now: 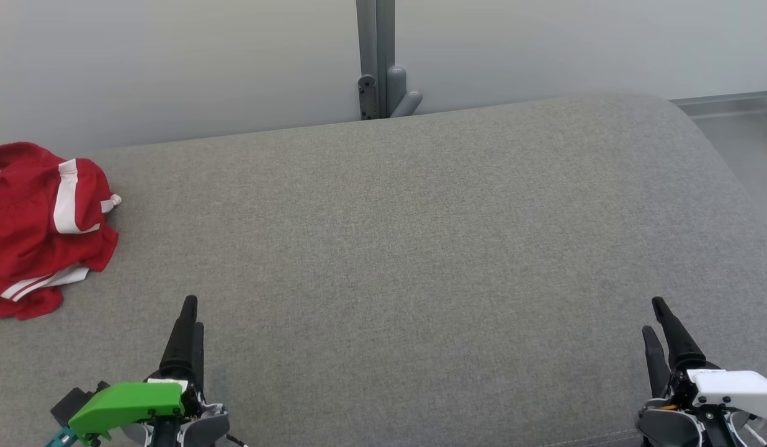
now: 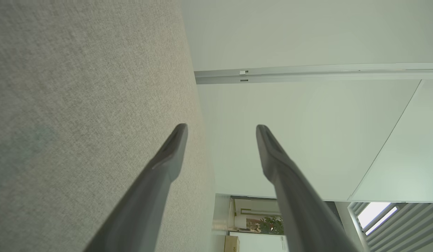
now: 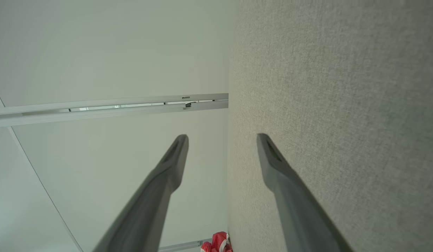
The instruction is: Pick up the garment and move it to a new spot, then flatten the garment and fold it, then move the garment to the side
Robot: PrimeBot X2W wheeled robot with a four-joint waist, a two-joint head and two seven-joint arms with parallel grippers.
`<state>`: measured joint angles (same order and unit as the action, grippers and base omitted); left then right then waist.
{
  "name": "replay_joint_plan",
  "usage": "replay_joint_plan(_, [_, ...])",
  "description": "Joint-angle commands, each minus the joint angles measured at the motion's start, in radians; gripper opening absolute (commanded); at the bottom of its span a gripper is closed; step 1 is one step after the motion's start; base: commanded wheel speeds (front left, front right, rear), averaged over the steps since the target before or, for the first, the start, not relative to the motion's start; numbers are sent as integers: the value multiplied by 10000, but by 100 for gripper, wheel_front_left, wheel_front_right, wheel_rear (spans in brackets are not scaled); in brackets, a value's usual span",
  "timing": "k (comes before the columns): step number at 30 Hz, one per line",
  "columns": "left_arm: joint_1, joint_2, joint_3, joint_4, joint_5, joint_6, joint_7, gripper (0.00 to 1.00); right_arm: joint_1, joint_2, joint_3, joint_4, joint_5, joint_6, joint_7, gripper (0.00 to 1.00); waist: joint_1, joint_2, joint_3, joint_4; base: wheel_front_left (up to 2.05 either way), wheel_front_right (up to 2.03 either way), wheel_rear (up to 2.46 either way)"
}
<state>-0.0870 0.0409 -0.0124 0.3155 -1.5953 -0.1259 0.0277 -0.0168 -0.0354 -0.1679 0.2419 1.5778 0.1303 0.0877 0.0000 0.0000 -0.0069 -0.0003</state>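
Garment (image 1: 42, 230) crumpled at table's (image 1: 421, 248) far left, not yet lifted.
Left claw (image 1: 194, 313) and right claw (image 1: 653, 315) both gape wide, empty, well apart from it; the left should pinch a raised fold deeply.

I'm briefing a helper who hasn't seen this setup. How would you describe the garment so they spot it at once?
Find the wide grey cushion below the pale wall. At its left edge in the head view lies the garment, a crumpled heap. It is bright red with white stripes, unlike the grey fabric around it.
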Motion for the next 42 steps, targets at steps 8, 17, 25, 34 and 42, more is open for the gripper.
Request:
replay_joint_plan(8, [41, 45, -68, -614, 1595, 218, -418, 100, 68, -89, 24, -546, -1277, 1, -503, 100, 0, 0, -51, -1, 0, 0, 0])
replay_joint_plan(17, [217, 55, -163, -1261, 3426, 660, -749, 100, 188, -103, 193, -1124, -3044, 2, -900, 100, 0, 0, -86, 10, 0, 0, 0])
replay_joint_plan(25, [361, 62, -218, -1563, 5073, 967, -981, 100, 289, -113, 562, -1525, -4799, 2, -1186, 100, 0, 0, -101, 36, 0, 0, 0])
replay_joint_plan(34, [578, 71, -432, -1764, 6934, 1232, -1262, 100, 431, -122, 1043, -1779, -6580, 3, -1521, 100, 0, 0, -122, 91, 0, 0, 0])
replay_joint_plan(42, [828, 79, -558, -1826, 8294, 1469, -1490, 100, 524, -128, 1420, -1783, -7820, 3, -1801, 100, 0, 0, -148, 135, 0, 0, 0])
